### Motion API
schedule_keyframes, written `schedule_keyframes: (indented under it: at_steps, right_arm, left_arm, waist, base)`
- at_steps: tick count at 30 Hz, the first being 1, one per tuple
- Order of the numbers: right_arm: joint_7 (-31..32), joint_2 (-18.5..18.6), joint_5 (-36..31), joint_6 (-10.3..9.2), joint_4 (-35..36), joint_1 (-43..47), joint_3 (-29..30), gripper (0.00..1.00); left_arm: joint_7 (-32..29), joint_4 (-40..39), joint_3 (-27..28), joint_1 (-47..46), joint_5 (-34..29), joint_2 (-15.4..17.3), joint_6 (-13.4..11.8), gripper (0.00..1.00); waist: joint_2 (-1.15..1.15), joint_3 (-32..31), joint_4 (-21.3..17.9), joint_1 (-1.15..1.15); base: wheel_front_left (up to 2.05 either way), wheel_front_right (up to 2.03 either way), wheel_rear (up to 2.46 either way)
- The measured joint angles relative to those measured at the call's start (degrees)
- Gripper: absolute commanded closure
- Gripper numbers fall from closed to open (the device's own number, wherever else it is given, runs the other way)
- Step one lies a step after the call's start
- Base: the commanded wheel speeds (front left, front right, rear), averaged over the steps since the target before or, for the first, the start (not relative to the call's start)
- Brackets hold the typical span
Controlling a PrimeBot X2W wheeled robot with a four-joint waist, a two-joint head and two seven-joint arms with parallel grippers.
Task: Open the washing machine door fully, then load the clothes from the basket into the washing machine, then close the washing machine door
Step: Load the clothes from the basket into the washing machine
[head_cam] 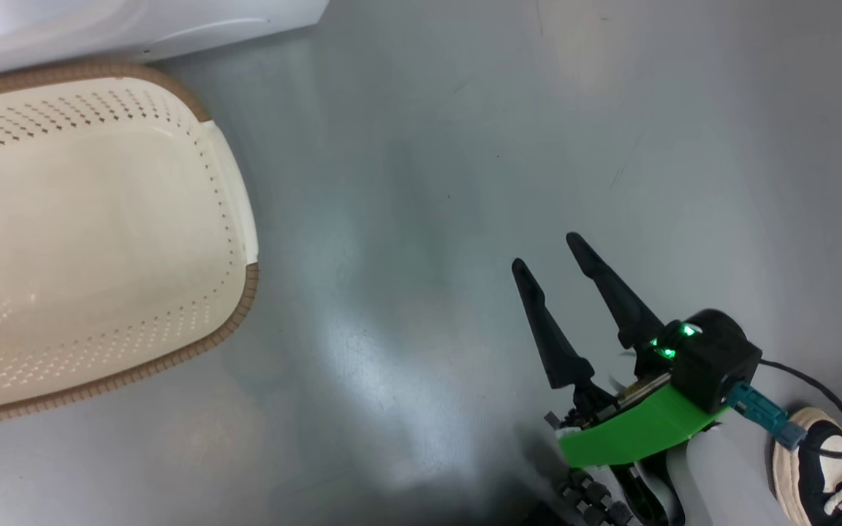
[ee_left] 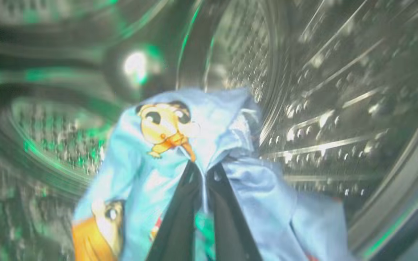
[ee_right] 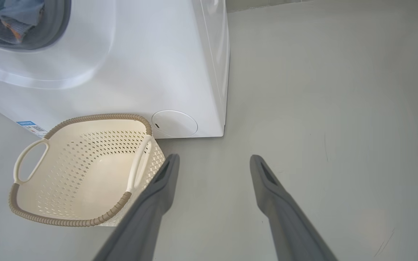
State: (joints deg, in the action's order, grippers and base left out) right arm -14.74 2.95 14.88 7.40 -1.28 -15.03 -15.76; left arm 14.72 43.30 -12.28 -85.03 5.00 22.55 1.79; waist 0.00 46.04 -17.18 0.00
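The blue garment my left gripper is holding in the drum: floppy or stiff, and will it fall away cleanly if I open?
Probably floppy: the garment drapes in soft folds on both sides of the left gripper, which is shut on it. Likely light: it looks thin. It may cling briefly, since cloth is bunched between the jaws.

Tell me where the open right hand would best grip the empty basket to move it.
Probably the nearer white handle, taken from above by the right hand: it arches clear of the basket wall, leaving a gap for one finger, on the side facing that hand.
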Motion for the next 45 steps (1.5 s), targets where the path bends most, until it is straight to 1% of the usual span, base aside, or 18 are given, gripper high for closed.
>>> schedule_keyframes:
  at_steps: [1, 2, 4, 18, 24, 30, 35, 45]
  right_arm:
    - [0.0, 0.0, 0.0, 0.00, 0.0, -0.3, 0.0, 0.00]
    - [0.0, 0.0, 0.0, 0.00, 0.0, -0.5, 0.0, 0.00]
    - [0.0, 0.0, 0.0, 0.00, 0.0, -0.6, 0.0, 0.00]
    - [0.0, 0.0, -0.1, 0.00, -0.7, -1.5, 0.8, 0.00]
    - [0.0, 0.0, -0.1, 0.00, -1.3, -1.6, 1.4, 0.00]
    - [0.0, 0.0, -0.1, 0.00, -1.3, -1.6, 2.1, 0.00]
    - [0.0, 0.0, -0.2, 0.00, -1.2, -1.8, 3.4, 0.00]
    - [0.0, 0.1, -1.2, 0.00, -1.3, -1.1, 5.4, 0.00]
  left_arm:
    - [0.0, 1.9, 0.5, 0.5, 0.8, -0.3, 0.1, 0.51]
    - [0.0, 2.5, 0.8, 0.8, 1.3, -0.5, 0.1, 0.00]
    - [0.0, 4.8, 0.9, 0.7, 1.8, -1.0, 0.5, 0.00]
    - [0.0, 10.7, 1.5, 0.8, 3.5, -3.5, 0.6, 0.00]
    - [0.0, 11.6, 2.1, 3.0, 4.3, -4.3, 0.5, 0.00]
    - [0.0, 11.6, 3.3, 5.6, 6.0, -6.3, 0.2, 0.00]
    - [0.0, 8.9, 3.7, 9.6, 6.4, -7.6, 0.2, 0.00]
    - [0.0, -1.0, 6.1, 24.2, 7.4, -9.4, 0.5, 0.00]
  waist:
    - [0.00, -0.1, 0.1, 0.00]
    - [0.00, -0.2, 0.2, 0.00]
    - [0.00, -0.4, 0.5, 0.00]
    - [0.00, -3.6, 2.1, 0.00]
    - [0.00, -5.7, 2.7, 0.00]
    - [0.00, -7.5, 4.1, 0.00]
    - [0.00, -8.6, 5.4, 0.00]
    - [0.00, -12.9, 7.6, 0.00]
  base:
    - [0.00, 0.00, 0.00]
    - [0.00, 0.00, 0.00]
    - [0.00, 0.00, 0.00]
    - [0.00, 0.00, 0.00]
    - [0.00, 0.00, 0.00]
    - [0.00, 0.00, 0.00]
    - [0.00, 0.00, 0.00]
    - [0.00, 0.00, 0.00]
